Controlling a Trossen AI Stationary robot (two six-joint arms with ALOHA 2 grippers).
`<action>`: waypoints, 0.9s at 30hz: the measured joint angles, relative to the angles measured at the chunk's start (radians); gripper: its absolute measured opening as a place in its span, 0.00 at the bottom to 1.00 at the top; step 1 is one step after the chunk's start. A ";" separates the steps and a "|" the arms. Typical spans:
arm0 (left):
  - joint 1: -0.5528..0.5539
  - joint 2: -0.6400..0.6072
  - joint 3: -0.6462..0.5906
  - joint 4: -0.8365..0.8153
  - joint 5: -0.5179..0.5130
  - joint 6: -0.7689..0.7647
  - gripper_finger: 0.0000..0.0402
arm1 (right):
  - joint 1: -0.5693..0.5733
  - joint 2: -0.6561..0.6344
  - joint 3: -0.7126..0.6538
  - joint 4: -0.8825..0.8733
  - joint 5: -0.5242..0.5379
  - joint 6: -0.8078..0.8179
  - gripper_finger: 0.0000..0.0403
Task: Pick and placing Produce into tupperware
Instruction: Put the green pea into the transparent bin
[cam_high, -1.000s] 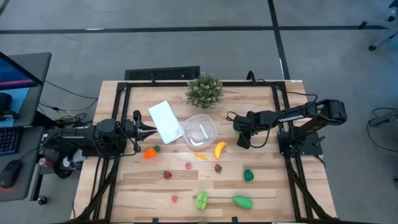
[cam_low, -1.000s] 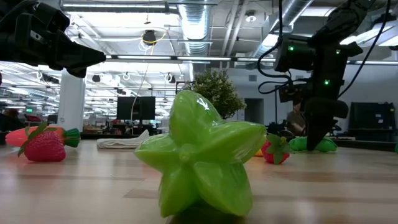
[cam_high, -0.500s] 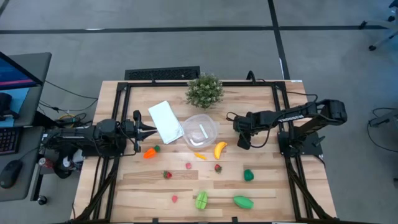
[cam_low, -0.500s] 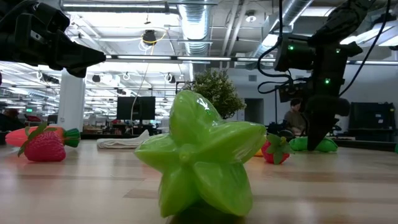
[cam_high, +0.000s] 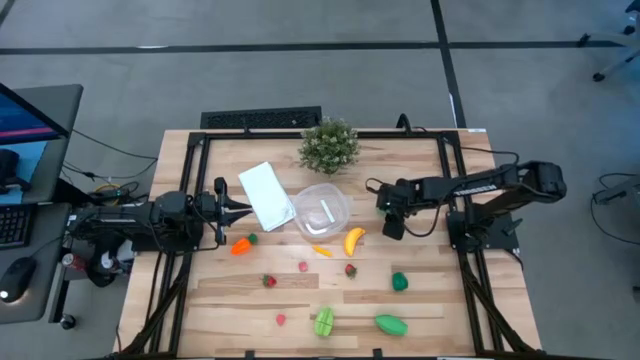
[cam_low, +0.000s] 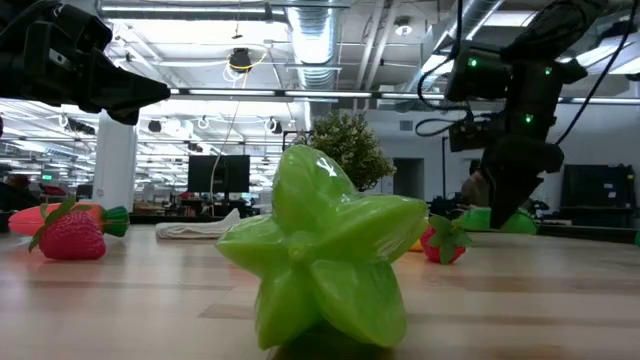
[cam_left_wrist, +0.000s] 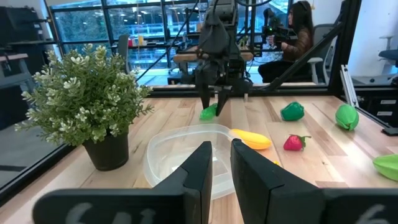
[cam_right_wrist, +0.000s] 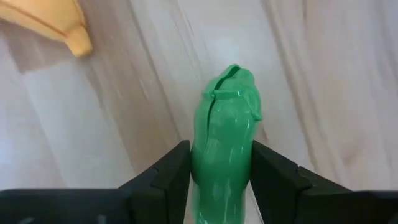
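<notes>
Between the right claw's (cam_right_wrist: 221, 171) fingers, green produce piece (cam_right_wrist: 224, 149)

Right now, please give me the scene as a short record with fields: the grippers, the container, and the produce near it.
right gripper: shut on a green piece, just above the table
left gripper: shut, holds nothing, beside the white cloth
tupperware: no produce seen inside
banana: on the table beside the tupperware
potted plant: behind the tupperware
</notes>
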 joint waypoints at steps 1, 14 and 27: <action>0.000 0.000 0.000 0.000 0.000 -0.001 0.12 | 0.000 -0.016 0.000 0.000 0.000 0.000 0.35; 0.000 0.000 0.000 0.000 0.000 -0.003 0.12 | 0.019 -0.213 0.000 0.120 -0.041 -0.059 0.36; 0.000 0.000 0.000 0.000 -0.001 -0.003 0.12 | 0.065 -0.235 0.000 0.466 -0.084 -0.206 0.37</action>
